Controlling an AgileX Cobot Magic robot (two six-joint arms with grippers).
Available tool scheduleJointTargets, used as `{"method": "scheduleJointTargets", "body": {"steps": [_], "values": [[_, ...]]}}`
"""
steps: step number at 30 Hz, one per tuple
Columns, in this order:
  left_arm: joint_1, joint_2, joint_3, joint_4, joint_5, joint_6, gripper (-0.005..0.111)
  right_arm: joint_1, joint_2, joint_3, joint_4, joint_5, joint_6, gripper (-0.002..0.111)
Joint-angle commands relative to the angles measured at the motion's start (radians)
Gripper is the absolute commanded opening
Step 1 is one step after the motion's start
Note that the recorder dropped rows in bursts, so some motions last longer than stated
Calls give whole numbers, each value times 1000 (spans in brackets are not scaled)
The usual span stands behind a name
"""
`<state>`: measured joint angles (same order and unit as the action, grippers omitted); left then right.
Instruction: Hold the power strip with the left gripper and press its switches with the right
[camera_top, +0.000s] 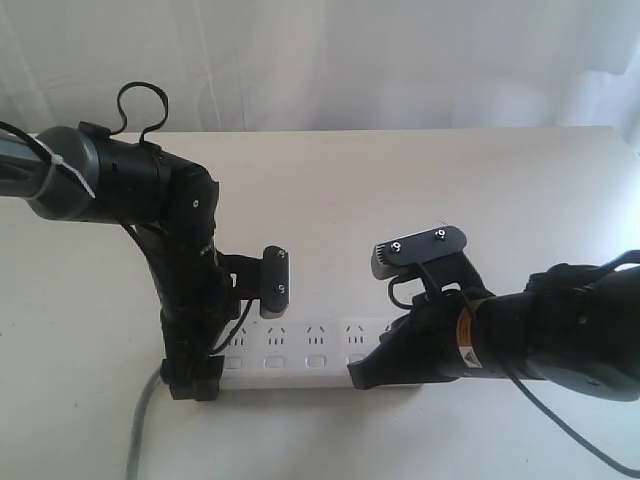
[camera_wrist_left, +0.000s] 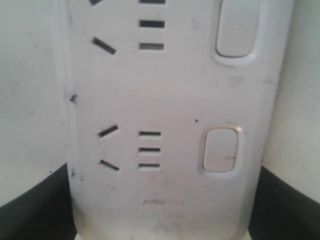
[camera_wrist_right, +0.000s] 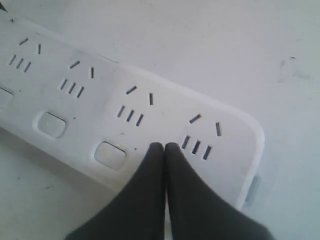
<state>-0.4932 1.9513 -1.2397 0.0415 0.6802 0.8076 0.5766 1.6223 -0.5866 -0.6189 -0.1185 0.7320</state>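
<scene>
Left end effector: we see it clamping the power strip at one end.
Right end effector: pressed together, tips on it.

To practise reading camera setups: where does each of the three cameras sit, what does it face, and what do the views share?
Exterior view: off the arms, raised, looking down on table and power strip; both arms, left gripper and right gripper show.
Left wrist view: on the left arm, facing one strip end; black jaws flank it.
Right wrist view: on the right arm, facing the other end; closed fingertips touch the strip.
Shared: all show the switches.
</scene>
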Motion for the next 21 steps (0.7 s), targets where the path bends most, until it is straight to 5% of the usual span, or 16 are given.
{"method": "scheduleJointTargets", "body": {"steps": [1,21], "values": [[2,45,33,19,112,4,0,2,13,5,-9,-34,5,0],[2,45,33,18,85,-24,0,2,13,5,-9,98,5,0]]}}
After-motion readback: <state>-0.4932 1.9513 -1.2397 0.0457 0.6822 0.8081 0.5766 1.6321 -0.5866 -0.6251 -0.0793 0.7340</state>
